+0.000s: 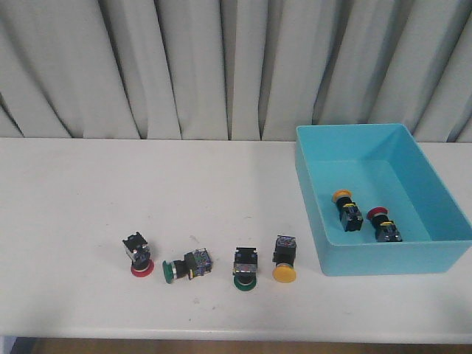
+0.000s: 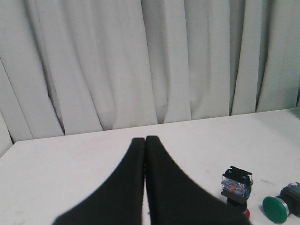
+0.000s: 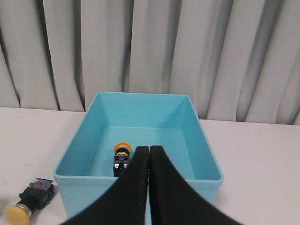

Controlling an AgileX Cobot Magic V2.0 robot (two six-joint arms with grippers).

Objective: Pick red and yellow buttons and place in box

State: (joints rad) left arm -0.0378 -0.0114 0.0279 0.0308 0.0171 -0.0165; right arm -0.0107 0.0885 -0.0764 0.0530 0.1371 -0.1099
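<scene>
The turquoise box (image 1: 442, 254) stands at the right of the table and holds a yellow button (image 1: 345, 207) and a red button (image 1: 383, 223). On the table in front lie a red button (image 1: 139, 254) at the left and a yellow button (image 1: 284, 260) beside the box. My left gripper (image 2: 145, 140) is shut and empty, with the red button (image 2: 236, 184) near it. My right gripper (image 3: 149, 149) is shut and empty in front of the box (image 3: 84, 183); the yellow button (image 3: 121, 156) inside shows, and the table's yellow button (image 3: 29, 200) beside it. No gripper shows in the front view.
Two green-capped switches lie between the table's red and yellow buttons, one on its side (image 1: 185, 266), one cap-down (image 1: 245, 268). One green cap (image 2: 274, 208) shows in the left wrist view. Grey curtains hang behind the table. The table's front edge is close to the switches.
</scene>
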